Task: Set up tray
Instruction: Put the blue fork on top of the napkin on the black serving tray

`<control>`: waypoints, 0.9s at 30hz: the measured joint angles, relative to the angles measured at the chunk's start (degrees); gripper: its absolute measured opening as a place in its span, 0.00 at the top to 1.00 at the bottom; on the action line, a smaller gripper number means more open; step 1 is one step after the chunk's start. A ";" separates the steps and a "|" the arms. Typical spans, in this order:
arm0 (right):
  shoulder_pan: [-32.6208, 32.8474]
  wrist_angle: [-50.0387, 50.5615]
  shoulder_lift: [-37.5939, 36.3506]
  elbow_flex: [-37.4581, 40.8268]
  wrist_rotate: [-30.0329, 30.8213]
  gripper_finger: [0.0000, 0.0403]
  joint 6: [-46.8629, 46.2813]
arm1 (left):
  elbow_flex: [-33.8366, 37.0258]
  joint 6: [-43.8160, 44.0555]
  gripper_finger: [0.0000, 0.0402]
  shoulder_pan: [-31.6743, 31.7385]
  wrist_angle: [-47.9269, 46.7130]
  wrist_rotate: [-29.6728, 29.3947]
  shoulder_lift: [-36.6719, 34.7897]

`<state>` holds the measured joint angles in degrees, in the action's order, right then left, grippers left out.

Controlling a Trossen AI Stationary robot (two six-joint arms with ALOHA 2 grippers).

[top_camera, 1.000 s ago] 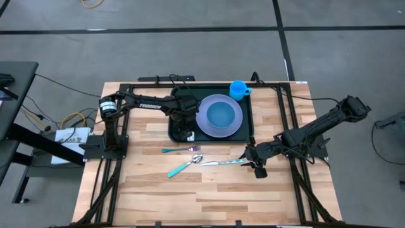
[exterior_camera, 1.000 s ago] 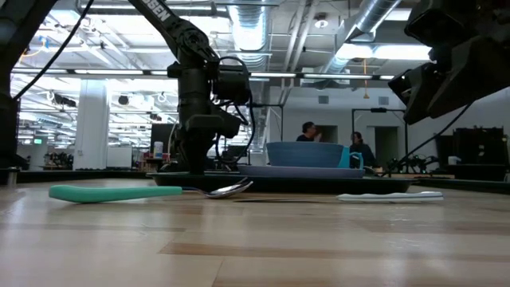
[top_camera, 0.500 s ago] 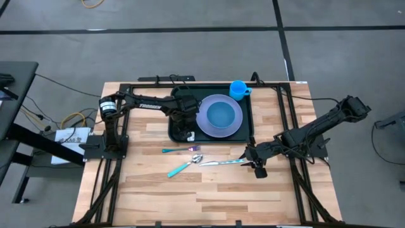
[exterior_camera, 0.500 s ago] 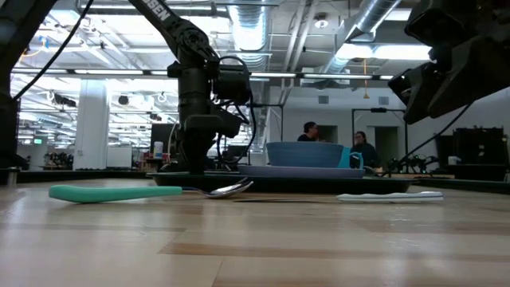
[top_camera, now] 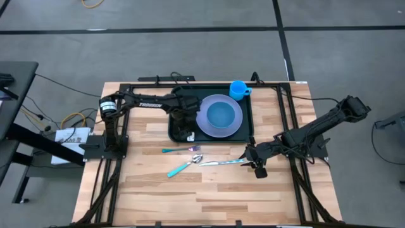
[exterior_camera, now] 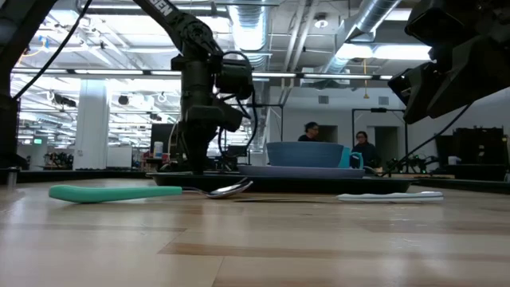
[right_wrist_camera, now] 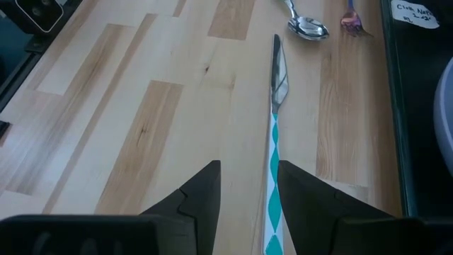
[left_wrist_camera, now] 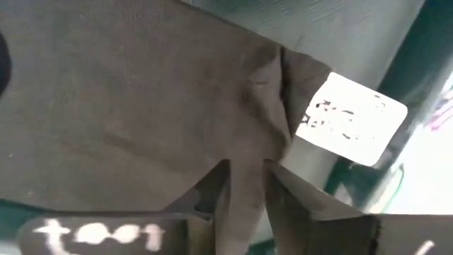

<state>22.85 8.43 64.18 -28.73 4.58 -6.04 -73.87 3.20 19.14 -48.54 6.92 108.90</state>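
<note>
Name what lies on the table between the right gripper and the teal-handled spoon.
In the high view, a knife lies between the right gripper and the spoon.

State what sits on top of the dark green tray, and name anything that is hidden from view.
On the tray sit a lavender plate holding a blue bowl, and a blue cup in one corner. The left gripper reaches over its other end, covering that part.
</note>
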 joint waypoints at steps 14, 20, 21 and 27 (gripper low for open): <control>0.70 -0.01 0.00 0.00 -0.01 0.67 0.00 | -17.85 -1.19 0.82 -5.22 -17.94 4.84 -8.75; 2.71 -0.66 0.00 0.00 -0.11 0.67 -3.08 | -19.77 2.21 0.84 -13.22 -9.53 -9.81 -24.85; 3.00 -0.89 0.00 0.00 -0.11 0.67 -4.16 | -19.42 2.26 0.85 -14.99 -8.04 -12.47 -27.49; 3.41 -2.18 0.00 0.00 0.31 0.67 -12.62 | -7.60 5.68 0.85 -27.60 3.95 -21.24 -40.72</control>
<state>26.26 6.25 64.18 -28.73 4.89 -18.66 -81.47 8.88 -8.46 -44.58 -14.32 68.18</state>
